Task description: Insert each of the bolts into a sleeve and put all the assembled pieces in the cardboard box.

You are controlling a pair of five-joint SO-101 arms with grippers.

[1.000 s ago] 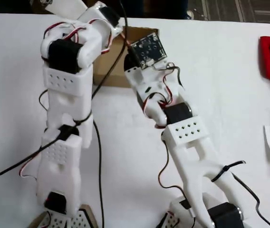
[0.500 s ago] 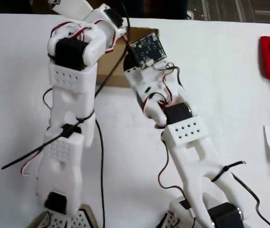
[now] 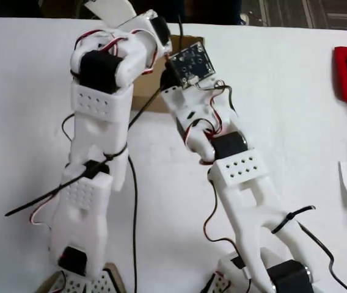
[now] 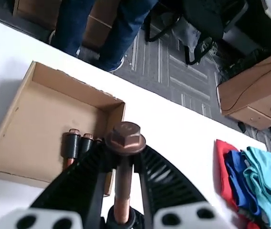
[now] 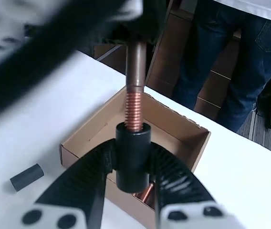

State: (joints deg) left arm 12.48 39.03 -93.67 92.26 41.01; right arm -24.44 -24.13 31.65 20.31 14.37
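Over the shallow cardboard box [image 4: 30, 119], the left gripper [image 4: 122, 156] clamps a copper bolt [image 4: 125, 138] with a flanged hex head. The right gripper [image 5: 132, 161] pinches a smooth black cylindrical sleeve [image 5: 132, 140], which the bolt's threaded tip enters. Three assembled pieces [image 4: 77, 145] lie inside the box, and a loose sleeve [image 5: 26, 177] rests beside it on the white desk [image 5: 250, 191].
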